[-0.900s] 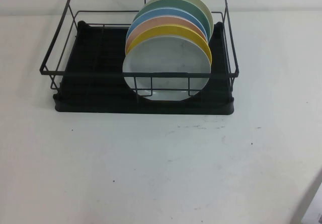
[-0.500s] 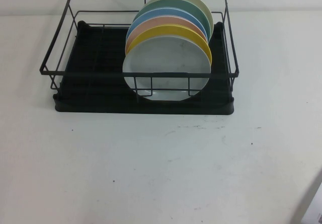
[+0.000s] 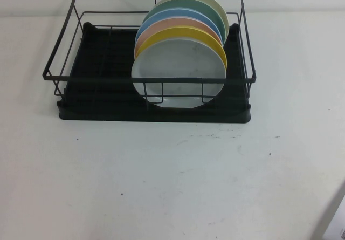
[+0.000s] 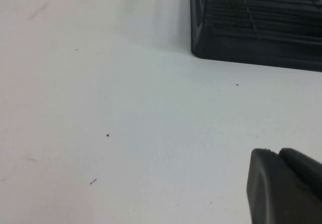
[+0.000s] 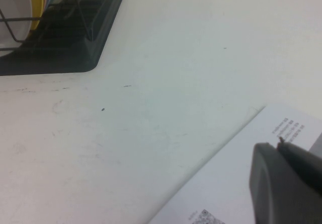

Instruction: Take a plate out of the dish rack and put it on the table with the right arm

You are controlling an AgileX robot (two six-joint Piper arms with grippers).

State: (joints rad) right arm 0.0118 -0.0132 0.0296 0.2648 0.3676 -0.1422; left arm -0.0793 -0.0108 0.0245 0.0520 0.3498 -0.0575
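**Six plates wait in the rack, both arms held low**

Six plates stand on edge in the dish rack [image 3: 70, 70] at the far side of the table [image 3: 172, 180], filling its right half. The plate [image 3: 178, 75], pale grey-white, stands at the front of the row behind the rack's front wire, with a yellow plate [image 3: 186, 33] just behind it, then a pink plate [image 3: 172, 22], a blue one, a green one and a pale one at the back. The right gripper [image 5: 287, 183] hangs low over a printed white sheet [image 5: 236, 183] at the table's near right edge, well apart from the rack, its jaws closed on nothing. The left gripper [image 4: 284, 186] sits low over bare table, near the rack's front left corner; its fingers are closed on nothing.
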